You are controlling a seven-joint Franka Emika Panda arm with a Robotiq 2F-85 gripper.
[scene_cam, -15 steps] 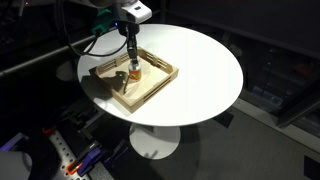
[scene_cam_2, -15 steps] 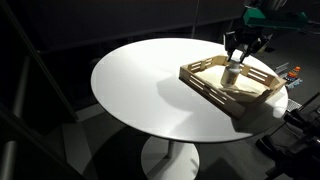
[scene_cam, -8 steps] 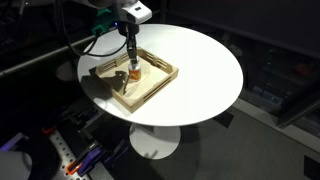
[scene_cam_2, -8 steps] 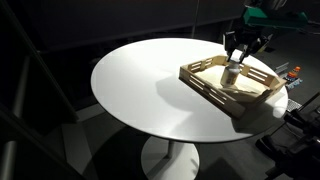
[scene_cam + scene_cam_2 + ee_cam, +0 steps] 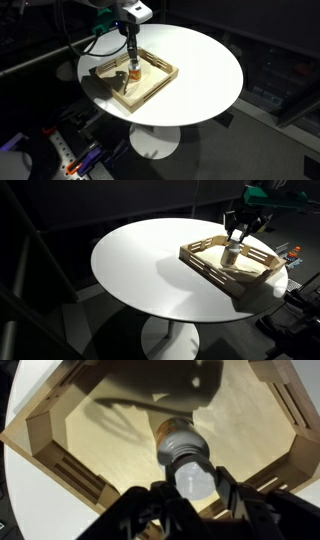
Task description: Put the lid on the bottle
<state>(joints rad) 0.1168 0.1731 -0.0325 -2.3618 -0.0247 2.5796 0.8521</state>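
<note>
A square tray (image 5: pixel 60 460) of pale slatted wood is set on a smooth round white table (image 5: pixel 150 270). Inside it stands the squat amber bottle (image 5: pixel 172 438). The round white lid (image 5: pixel 193 474) is clamped between the jaws of the gripper (image 5: pixel 193 490), right over the bottle's neck.

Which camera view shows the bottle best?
The wrist view: the bottle fills the middle of the picture, inside the wooden tray, with the white lid at its top between the fingers of the pincer. In both exterior views the bottle is only a tiny spot under the pincer.
</note>
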